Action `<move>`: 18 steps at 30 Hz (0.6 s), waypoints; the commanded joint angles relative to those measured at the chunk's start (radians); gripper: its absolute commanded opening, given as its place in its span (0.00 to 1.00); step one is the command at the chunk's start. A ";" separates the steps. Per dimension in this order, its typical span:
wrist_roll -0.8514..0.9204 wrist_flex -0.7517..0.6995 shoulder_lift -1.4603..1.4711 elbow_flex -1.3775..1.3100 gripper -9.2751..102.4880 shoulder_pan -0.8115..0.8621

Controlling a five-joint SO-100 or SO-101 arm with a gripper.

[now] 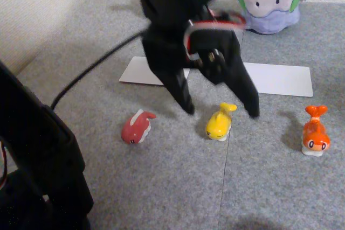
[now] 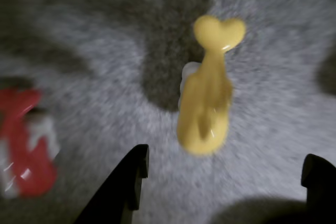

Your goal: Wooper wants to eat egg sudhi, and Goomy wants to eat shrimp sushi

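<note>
Gripper (image 1: pixel 223 112) is part open w/ nothing in it, fingers either side of the egg (image 1: pixel 219 123) on the grey mat (image 1: pixel 178 187), red fish (image 1: pixel 137 127) at 9 o'clock, shrimp (image 1: pixel 315 133) at 3, Goomy (image 1: pixel 268 1) & white sheet (image 1: pixel 280 78) at 12.

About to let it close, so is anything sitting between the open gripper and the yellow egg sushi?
Nothing visible. The gripper hangs open just above the egg sushi, its fingers on either side. In the wrist view only bare carpet lies around the figure; the red figure lies off to one side.
</note>
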State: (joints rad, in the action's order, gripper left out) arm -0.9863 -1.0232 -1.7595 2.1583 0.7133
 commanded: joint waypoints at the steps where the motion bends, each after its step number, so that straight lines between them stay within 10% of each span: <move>1: 0.003 0.057 0.071 -0.043 0.39 0.011; 18: -0.058 0.144 0.149 -0.044 0.12 -0.028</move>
State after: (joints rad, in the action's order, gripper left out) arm -1.0416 -0.8682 -1.5938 2.1414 0.7133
